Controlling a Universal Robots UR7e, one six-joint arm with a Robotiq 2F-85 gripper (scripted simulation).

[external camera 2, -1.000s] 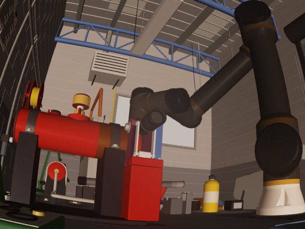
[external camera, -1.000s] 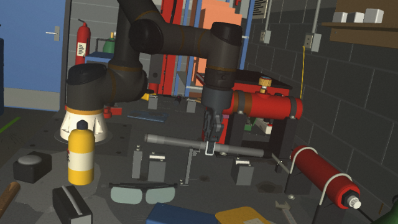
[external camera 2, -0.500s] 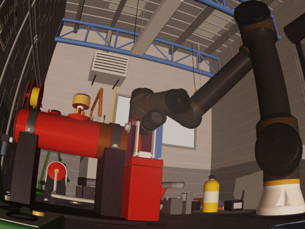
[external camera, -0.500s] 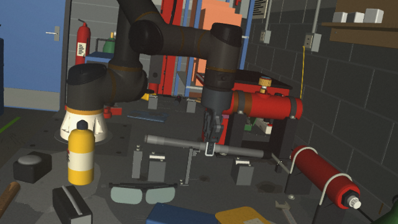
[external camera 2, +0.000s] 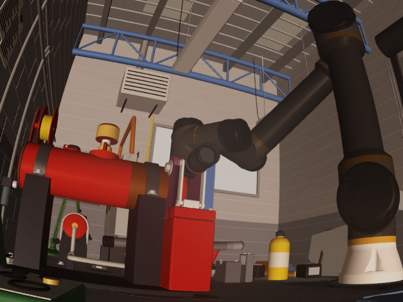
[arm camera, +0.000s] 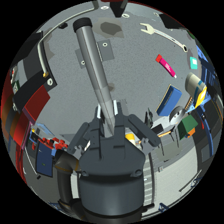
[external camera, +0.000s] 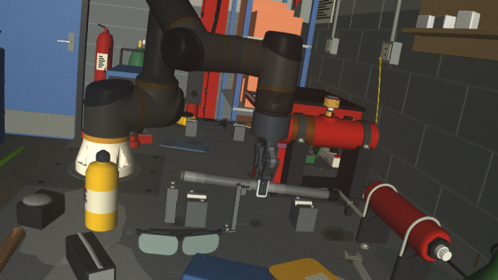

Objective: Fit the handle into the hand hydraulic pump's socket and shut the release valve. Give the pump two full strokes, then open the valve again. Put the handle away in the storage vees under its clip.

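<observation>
The grey pump handle (external camera: 256, 184) lies level above the bench, in front of the pump. My gripper (external camera: 263, 190) is closed around its middle, fingers on either side of the shaft (arm camera: 108, 113). The handle's dark grip end (external camera: 332, 194) points right, toward the pump stand. Two grey storage vee blocks (external camera: 195, 212) (external camera: 303, 217) sit just below the handle, with a thin clip post (external camera: 235, 206) between them. The red hydraulic pump (external camera: 330, 130) rests on black supports behind the handle. Its brass release valve knob (external camera: 331, 102) stands on top. The pump's socket is hidden behind my wrist.
A grey block wall runs behind the pump on the right. A red cylinder (external camera: 406, 219) on a stand sits at the right front. A yellow bottle (external camera: 101, 192), safety glasses (external camera: 179, 241), a wrench (external camera: 356, 260) and black boxes crowd the front of the bench.
</observation>
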